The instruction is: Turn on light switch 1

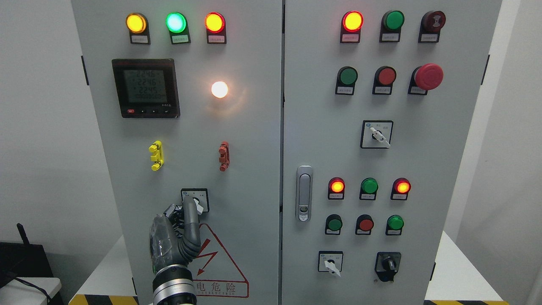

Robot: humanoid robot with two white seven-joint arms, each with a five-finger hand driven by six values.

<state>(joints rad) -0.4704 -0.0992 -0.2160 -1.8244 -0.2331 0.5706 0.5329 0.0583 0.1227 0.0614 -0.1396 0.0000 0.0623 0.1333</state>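
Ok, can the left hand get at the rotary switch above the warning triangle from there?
Probably yes. The left hand is already raised in front of the left door, with one finger reaching up onto the rotary switch. Nothing stands between them; whether it really grips the knob cannot be told.

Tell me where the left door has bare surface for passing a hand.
Bare: between yellow clip and red clip; right of the selector switch. Crowded: top lamps, meter, and the left hand at the switch.
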